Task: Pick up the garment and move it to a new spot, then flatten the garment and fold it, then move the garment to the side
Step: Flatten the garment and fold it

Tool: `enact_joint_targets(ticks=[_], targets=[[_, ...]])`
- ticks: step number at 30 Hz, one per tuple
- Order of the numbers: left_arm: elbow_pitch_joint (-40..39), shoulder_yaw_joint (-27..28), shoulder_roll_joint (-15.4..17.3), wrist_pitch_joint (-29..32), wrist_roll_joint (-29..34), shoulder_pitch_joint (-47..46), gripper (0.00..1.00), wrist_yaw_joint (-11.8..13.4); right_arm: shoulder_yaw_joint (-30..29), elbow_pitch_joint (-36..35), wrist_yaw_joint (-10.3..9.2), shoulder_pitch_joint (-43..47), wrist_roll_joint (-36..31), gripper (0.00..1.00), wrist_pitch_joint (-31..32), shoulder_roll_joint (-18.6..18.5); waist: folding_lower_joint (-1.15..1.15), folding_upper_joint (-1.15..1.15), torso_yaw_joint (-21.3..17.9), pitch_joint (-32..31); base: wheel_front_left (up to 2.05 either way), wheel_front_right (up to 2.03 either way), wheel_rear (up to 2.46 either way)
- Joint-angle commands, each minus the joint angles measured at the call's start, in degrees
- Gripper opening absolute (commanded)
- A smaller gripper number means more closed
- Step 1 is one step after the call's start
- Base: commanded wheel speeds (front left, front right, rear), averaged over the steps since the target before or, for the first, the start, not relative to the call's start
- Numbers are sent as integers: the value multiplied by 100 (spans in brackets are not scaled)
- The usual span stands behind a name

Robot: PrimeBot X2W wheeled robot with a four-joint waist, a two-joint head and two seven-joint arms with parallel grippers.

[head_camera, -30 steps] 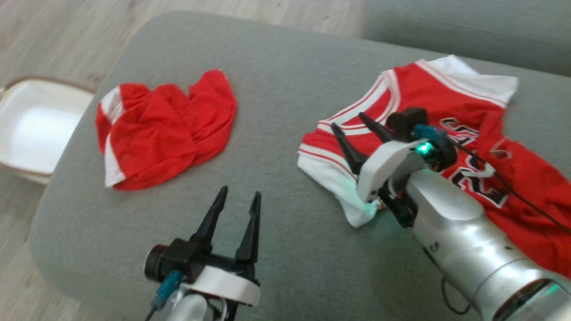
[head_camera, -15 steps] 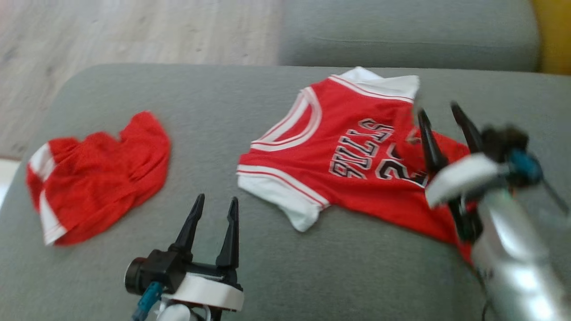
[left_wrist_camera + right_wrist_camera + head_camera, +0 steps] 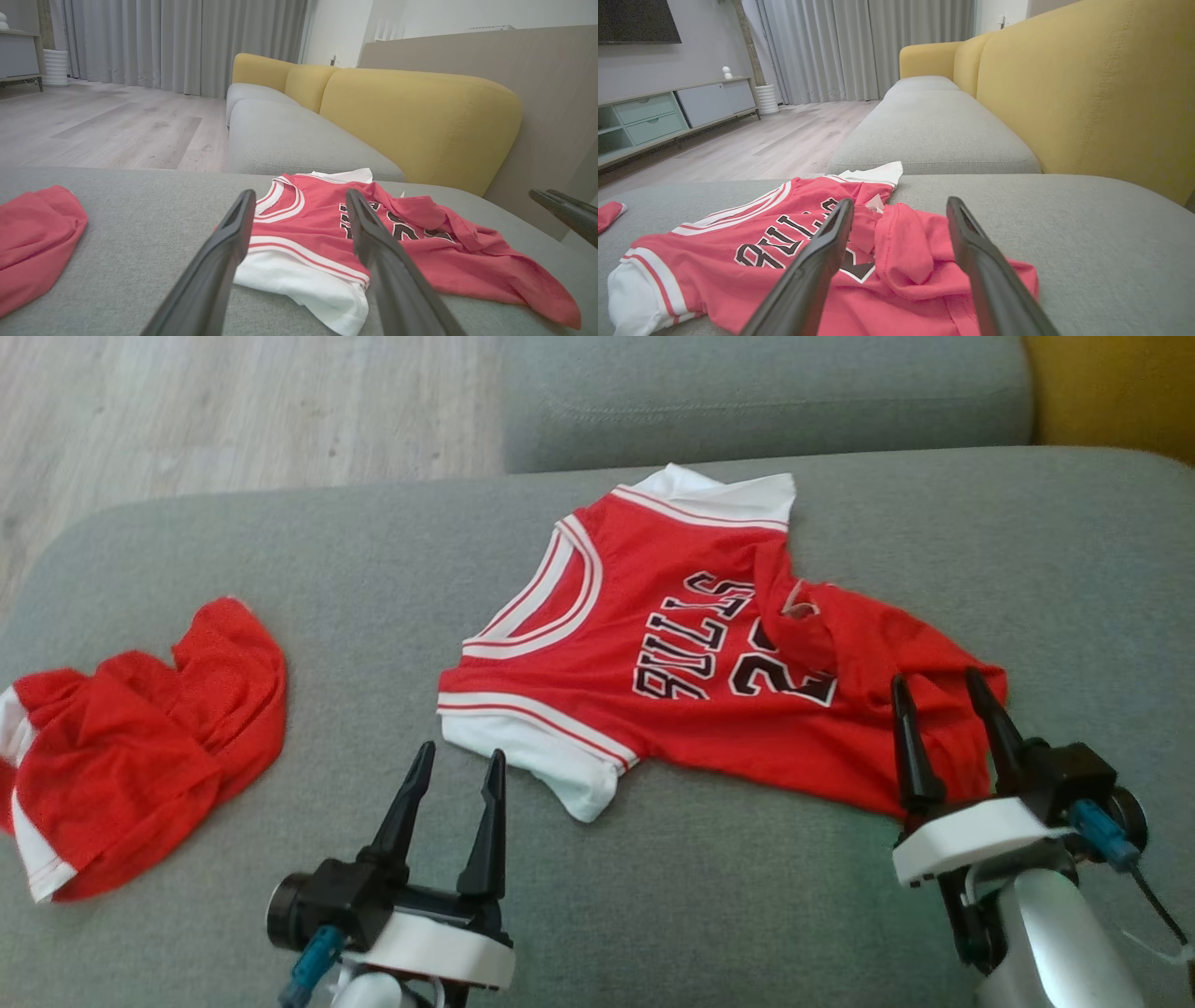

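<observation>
Head view: jersey laid out but rumpled, flattening in hand

The red jersey (image 3: 672, 728) lies on the grey sofa seat (image 3: 327, 569), about mid-seat, well apart from the crumpled red shorts (image 3: 140, 747) at the left edge. Its long axis runs across the seat, with the collar and white shoulder caps toward the robot's left and the hem toward its right. The printed front faces up. The hem end is not flat: a flap is turned back over the number.

The left tool (image 3: 460, 753) hovers just short of the near white shoulder cap, its 2 fingers parted and holding nothing. The right tool (image 3: 935, 679) is likewise spread and empty at the hem end. Whether its tips touch the cloth is hard to tell, though the right wrist view suggests they ride above it.

Judging by this, the pick-and-move looks done and flattening comes next. That calls for pinching the turned-back flap and drawing it out rightward while the shoulder end is held.
</observation>
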Motion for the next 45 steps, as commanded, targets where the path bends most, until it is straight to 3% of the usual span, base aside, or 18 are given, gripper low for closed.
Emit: enact_joint_targets(ticks=[1,8,18,19,20,28,42,45], targets=[[-192,122,0,-29,58,-277,100,-22,104,-197,43,-292,-100,100,-62,40,0,0,89,82,0,0,0],[-144,46,0,-29,14,-392,100,-21,-93,254,43,-821,-837,100,102,41,0,0,476,360,0,0,0],[-95,-108,0,-29,-47,-570,100,-45,-351,1703,43,-1836,-1969,100,545,-195,0,0,936,697,0,0,0],[-93,-125,0,-29,-51,-588,100,-44,-401,1836,43,-1914,-2087,83,580,-231,0,0,968,716,0,0,0],[-91,-135,0,-29,-55,-602,100,-38,-462,1943,43,-1991,-2180,0,586,-252,0,0,991,728,0,0,0],[-93,-151,0,-29,-66,-618,100,-5,-943,2325,43,-2639,-2490,0,416,-528,0,0,1044,798,0,0,0],[-111,-413,0,-29,-197,-873,100,-51,-1136,2849,43,-4824,-2956,0,884,-2312,0,0,1415,1292,0,0,0],[-111,-430,0,-29,-237,-910,100,-38,-1220,3045,43,-5093,-3082,0,1020,-2518,0,0,1556,1416,0,0,0]])
